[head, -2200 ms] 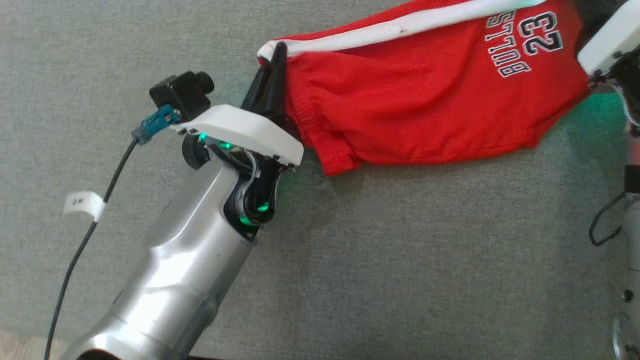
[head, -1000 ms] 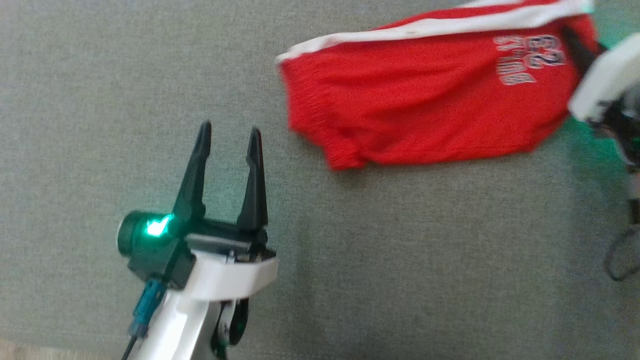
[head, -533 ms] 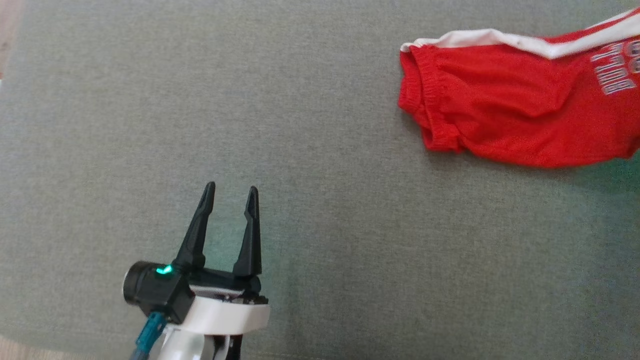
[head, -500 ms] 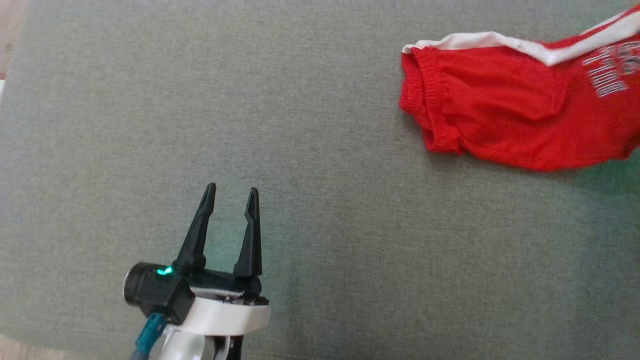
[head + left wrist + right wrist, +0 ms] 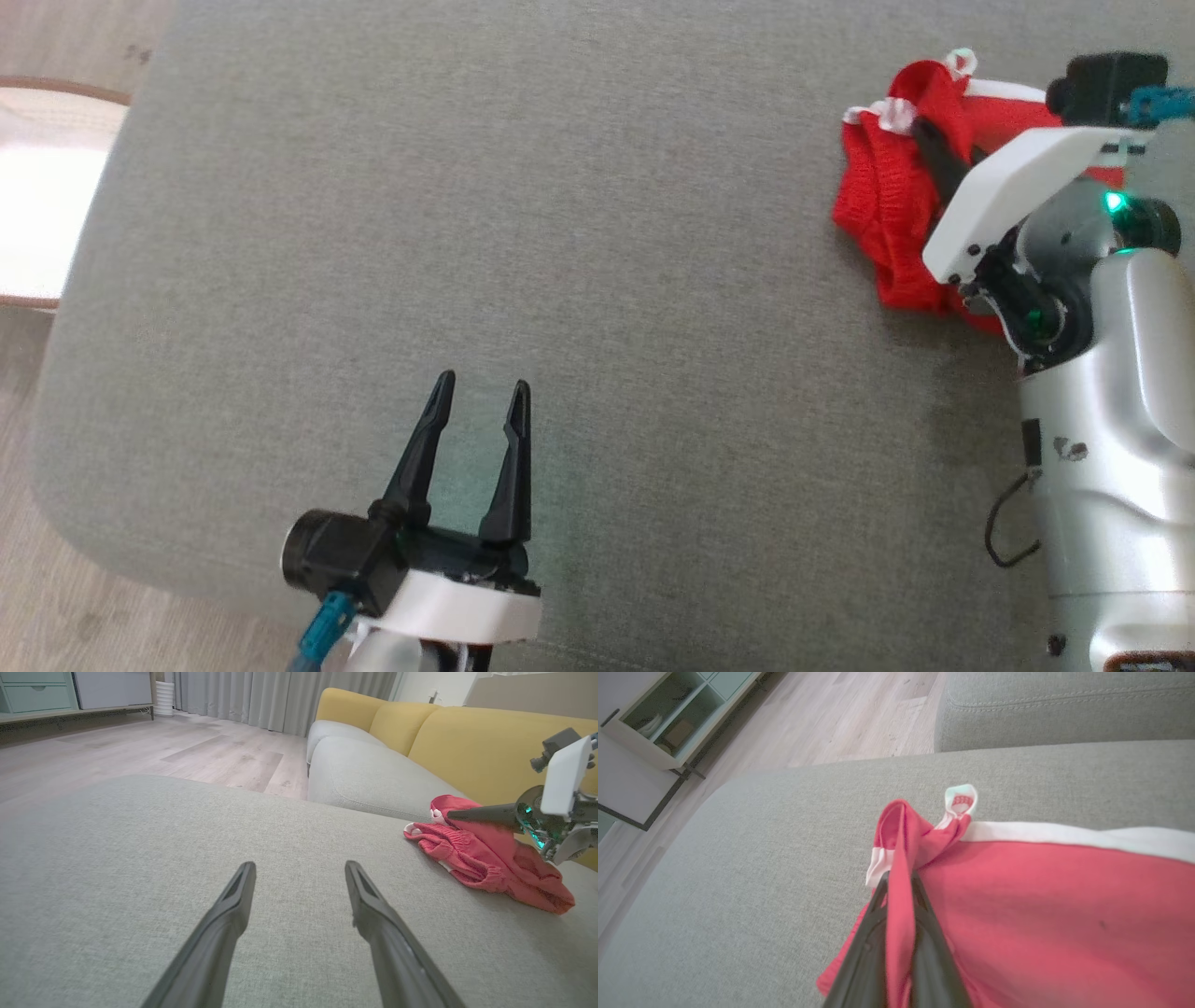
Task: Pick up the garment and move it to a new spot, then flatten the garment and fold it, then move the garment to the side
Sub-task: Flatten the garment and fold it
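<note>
– Garment (image 5: 882, 233), red with white trim: location?
– Far right of grey cushion (image 5: 560, 233), bunched; one pinched ridge of its edge raised, the rest lying on the cushion
– Holder?
– Right gripper (image 5: 924, 140), fingers closed on that ridge. Left gripper (image 5: 484, 385): fingers spread wide, nothing between them, over bare cushion, well apart from the cloth
– Bearing for the next move?
– Garment lies to the right of the left gripper; right arm is the nearer. Long axis, as judged: running rightward under the right arm
– View differences?
– Right wrist view: fold between the fingers, white stripe along the far edge. Left wrist view: the raised ridge side-on, yellow backrest (image 5: 467, 732) behind
</note>
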You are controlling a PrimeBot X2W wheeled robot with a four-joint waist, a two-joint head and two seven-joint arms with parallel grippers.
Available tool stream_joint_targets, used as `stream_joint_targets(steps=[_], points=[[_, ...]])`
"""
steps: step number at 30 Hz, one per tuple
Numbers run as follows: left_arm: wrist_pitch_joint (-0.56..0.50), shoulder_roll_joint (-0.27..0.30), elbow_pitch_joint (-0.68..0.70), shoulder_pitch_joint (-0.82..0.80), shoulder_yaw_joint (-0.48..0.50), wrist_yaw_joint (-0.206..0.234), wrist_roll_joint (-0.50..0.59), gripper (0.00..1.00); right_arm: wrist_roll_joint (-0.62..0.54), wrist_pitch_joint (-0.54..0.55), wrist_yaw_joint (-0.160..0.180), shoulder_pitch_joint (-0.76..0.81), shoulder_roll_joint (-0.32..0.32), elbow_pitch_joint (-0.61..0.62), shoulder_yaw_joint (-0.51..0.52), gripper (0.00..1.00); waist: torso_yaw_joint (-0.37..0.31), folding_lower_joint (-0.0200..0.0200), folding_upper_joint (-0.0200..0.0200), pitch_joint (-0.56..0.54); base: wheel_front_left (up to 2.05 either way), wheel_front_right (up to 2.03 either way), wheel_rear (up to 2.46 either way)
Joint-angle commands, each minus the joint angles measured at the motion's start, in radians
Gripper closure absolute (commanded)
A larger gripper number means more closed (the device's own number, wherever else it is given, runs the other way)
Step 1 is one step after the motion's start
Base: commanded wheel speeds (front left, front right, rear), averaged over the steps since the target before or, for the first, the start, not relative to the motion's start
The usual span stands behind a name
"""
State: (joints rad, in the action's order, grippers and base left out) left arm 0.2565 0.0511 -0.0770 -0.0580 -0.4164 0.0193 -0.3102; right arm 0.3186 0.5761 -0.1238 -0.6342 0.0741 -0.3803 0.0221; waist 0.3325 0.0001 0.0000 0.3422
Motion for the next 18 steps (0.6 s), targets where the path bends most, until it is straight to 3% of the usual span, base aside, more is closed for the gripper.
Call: stream_joint_targets(steps=[1,2,7,12,18], points=[[0.005,-0.001,0.024,0.004,0.028,0.006,-0.010,0.00,-0.010,-0.022,-0.007,-0.043,-0.021,0.024,-0.015,0.42,0.014,-0.0001,0.0000,-0.013,0.00,0.00,0.00],[0.005,-0.001,0.021,0.008,0.030,0.006,-0.009,0.00,-0.007,-0.037,-0.007,-0.041,-0.022,0.003,-0.020,0.00,0.017,-0.0001,0.0000,-0.019,0.00,0.00,0.00],[0.005,-0.001,0.009,0.029,0.056,0.007,0.000,0.00,0.140,-0.088,-0.007,-0.024,-0.023,-0.041,-0.124,0.00,-0.006,-0.0001,0.0000,-0.042,0.00,0.00,0.00],[0.005,-0.001,-0.002,0.043,0.087,0.002,0.014,0.00,0.248,-0.172,-0.007,0.015,-0.024,0.024,-0.187,0.00,-0.075,-0.0001,0.0000,-0.076,0.00,0.00,0.00],[0.005,-0.001,-0.008,0.070,0.151,-0.009,0.039,0.00,0.189,-0.260,-0.007,0.110,0.014,0.144,-0.173,0.00,-0.193,-0.0001,0.0000,-0.128,0.00,0.00,0.00]])
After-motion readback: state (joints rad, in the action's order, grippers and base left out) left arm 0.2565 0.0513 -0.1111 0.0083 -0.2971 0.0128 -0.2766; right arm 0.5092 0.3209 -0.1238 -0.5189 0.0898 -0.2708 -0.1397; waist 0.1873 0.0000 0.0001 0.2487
